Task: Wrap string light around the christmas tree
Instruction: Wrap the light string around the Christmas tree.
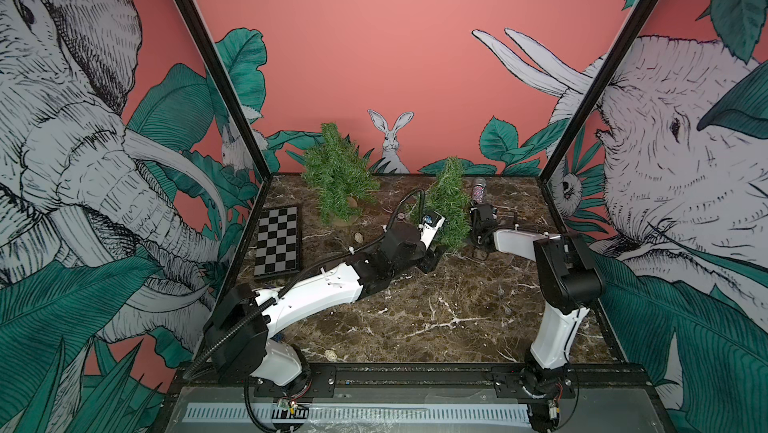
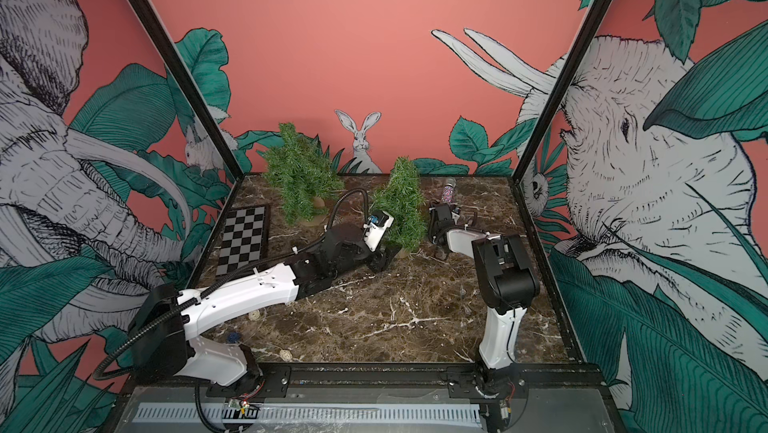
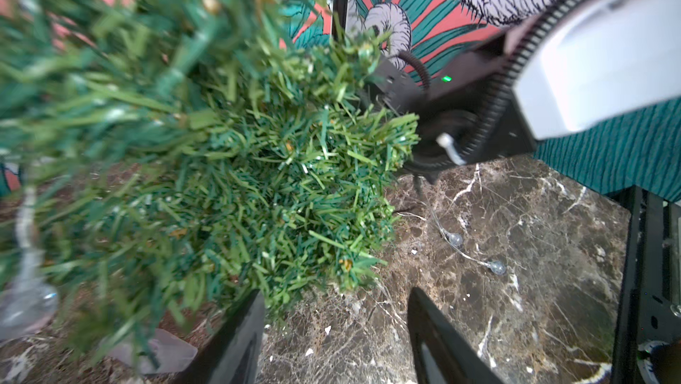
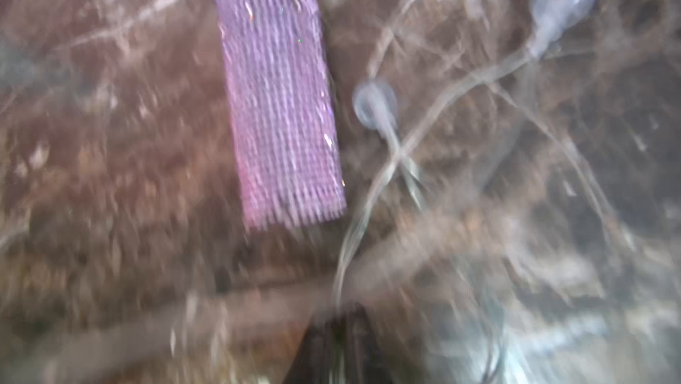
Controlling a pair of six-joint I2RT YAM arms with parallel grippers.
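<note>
Pink walls with drawn elephants, a rabbit and big green leaves stand around my dark brown marble table (image 1: pixel 436 318). Think of the table's middle as a clock's middle, with the back wall at 12.

The small green fake christmas tree (image 1: pixel 446 202) that I work at stands at about 1 o'clock. A second, bigger green tree (image 1: pixel 336 169) stands at 11 o'clock. A flat black-and-grey checked board (image 1: pixel 277 240) lies at about 9 o'clock.

My left gripper (image 3: pixel 331 330) is low at the small tree's 7 o'clock side, near its foot. Its two black fingers (image 3: pixel 236 341) are wide apart, with only bare table between them. The lowest branches reach one finger.

The string light (image 3: pixel 455 239), a thin clear wire with little clear bulbs, lies loose on the table on the tree's 4 o'clock side. One more bulb (image 3: pixel 29 301), very blurry, hangs close to the branches in the left wrist view.

My right gripper (image 4: pixel 339 341) points down at the table just beside the tree's 3 o'clock side. Its jaws are pressed together. The wire runs right up to the dark tips, but that view is too blurry to tell if I pinch it. A purple sparkly strip (image 4: pixel 280 98) lies flat beside two bulbs. A little sparkly bottle (image 1: pixel 478 188) stands at 1 o'clock, near the back wall.
</note>
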